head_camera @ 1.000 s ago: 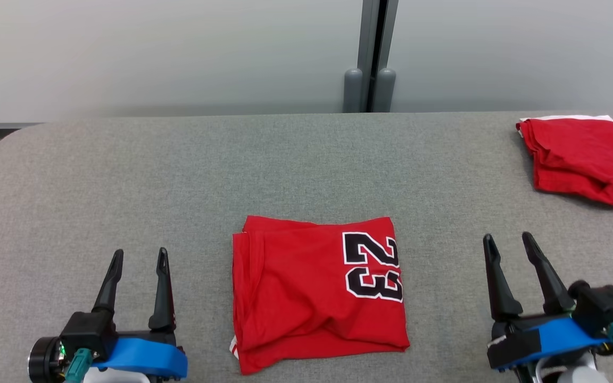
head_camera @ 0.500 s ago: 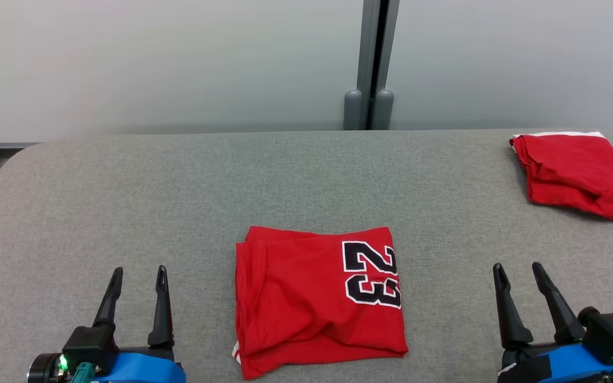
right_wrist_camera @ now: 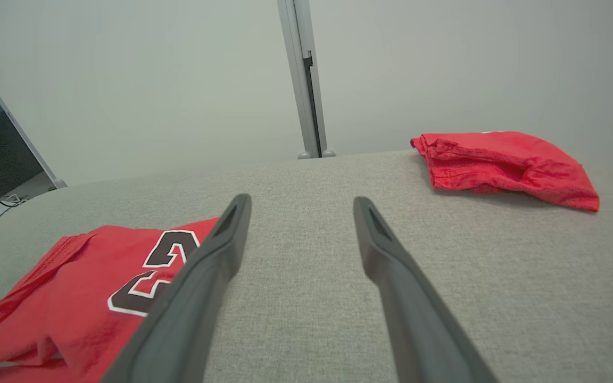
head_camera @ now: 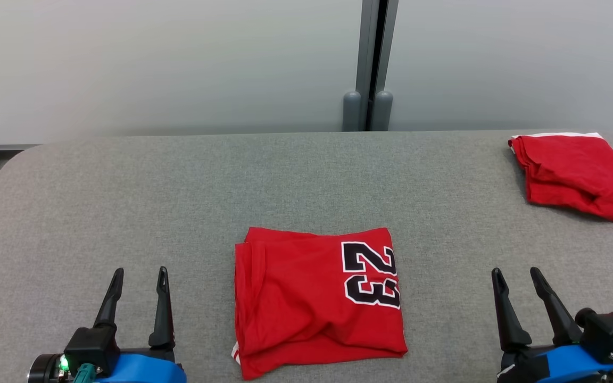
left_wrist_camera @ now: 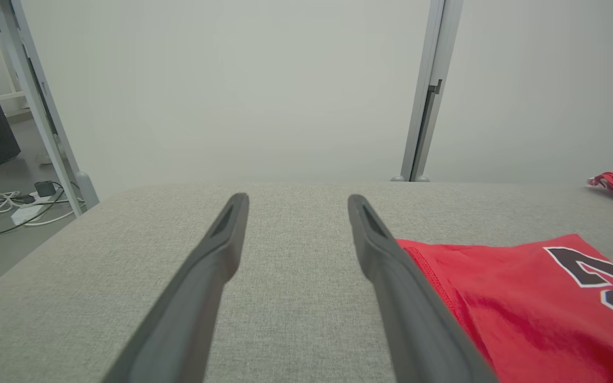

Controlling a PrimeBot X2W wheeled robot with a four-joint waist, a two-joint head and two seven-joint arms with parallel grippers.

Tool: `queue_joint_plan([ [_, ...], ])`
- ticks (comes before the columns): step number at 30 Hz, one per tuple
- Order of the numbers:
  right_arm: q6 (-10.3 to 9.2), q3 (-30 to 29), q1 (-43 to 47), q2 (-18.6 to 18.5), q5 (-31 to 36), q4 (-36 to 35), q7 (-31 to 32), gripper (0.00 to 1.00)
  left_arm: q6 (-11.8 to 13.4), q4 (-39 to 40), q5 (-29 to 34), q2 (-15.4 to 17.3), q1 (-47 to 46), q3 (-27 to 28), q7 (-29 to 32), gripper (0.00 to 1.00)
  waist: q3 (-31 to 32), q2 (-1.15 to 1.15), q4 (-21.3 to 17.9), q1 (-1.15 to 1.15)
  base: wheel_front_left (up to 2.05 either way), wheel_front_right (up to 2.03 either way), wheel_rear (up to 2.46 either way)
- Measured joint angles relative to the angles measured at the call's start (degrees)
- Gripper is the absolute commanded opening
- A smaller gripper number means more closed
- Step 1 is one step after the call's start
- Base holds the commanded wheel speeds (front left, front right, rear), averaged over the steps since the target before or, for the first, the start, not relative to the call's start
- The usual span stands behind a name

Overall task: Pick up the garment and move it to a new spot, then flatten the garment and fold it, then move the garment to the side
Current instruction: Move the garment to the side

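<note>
The garment (head_camera: pixel 317 300), a red jersey folded into a rough square, lay on the grey bench (head_camera: pixel 179 202) at the lower centre of the head view. Its black "23" with white edging sat turned sideways in its upper right part. Its left edge showed stacked folds, and a soft crease ran across its lower part.

The left fingers (head_camera: pixel 162 308) rose from the lower left of the frame, spread wide and gripping nothing, with bare bench between them. They stood to the left of the garment, apart from it. In the left wrist view the garment's hemmed edge appeared just behind the right-hand finger, at the lower right of the frame.

The right fingers (head_camera: pixel 504 308) rose from the lower right, equally wide open and empty, well clear of the garment's right edge.

A second red cloth (head_camera: pixel 575 175), loosely folded, lay at the upper right near the bench's far edge. A grey post (head_camera: pixel 373 64) stood behind the bench at top centre, against a pale wall.
</note>
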State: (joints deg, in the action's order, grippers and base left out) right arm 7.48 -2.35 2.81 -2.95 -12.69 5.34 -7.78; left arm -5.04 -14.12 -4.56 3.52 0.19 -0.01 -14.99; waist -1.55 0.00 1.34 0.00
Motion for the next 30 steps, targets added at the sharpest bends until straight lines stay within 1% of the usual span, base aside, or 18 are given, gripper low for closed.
queue_joint_plan([
  [4, 0.0, 0.74, -1.76, 0.0, 0.71, 0.32, 0.43, 1.0, 0.02, 0.1, -0.33, 0.13, -0.02, 0.0, 0.0, 1.0, -0.67, 0.0, 0.02, 0.0, 0.0, 0.0, 0.0],
  [9, 0.0, 3.79, -7.73, 0.02, 1.56, 0.99, 2.11, 1.0, 0.13, 0.11, -0.43, 0.15, -1.02, -0.27, 0.0, 1.0, -1.84, 0.0, 0.53, 0.0, 0.0, 0.0, 0.0],
  [13, 0.0, 6.05, -12.06, 0.04, 1.58, 3.12, 4.23, 1.0, 0.11, -0.02, -0.49, 0.21, -2.14, -0.52, 0.0, 1.0, -2.69, 0.0, 1.33, 0.0, 0.0, 0.0, 0.0],
  [20, 0.0, 7.17, -15.44, 0.07, 2.21, 10.73, 5.98, 1.0, 0.01, -0.13, -0.83, 0.13, -3.17, -0.92, 0.0, 1.0, -4.15, 0.0, 3.25, 0.0, 0.0, 0.0, 0.0],
  [30, 0.01, 8.67, -16.54, 0.07, 2.59, 22.14, 3.87, 1.0, 0.19, -0.12, -1.15, -0.07, -4.74, -1.68, 0.0, 1.0, -6.59, 0.0, 6.08, 0.0, 0.0, 0.0, 0.0],
])
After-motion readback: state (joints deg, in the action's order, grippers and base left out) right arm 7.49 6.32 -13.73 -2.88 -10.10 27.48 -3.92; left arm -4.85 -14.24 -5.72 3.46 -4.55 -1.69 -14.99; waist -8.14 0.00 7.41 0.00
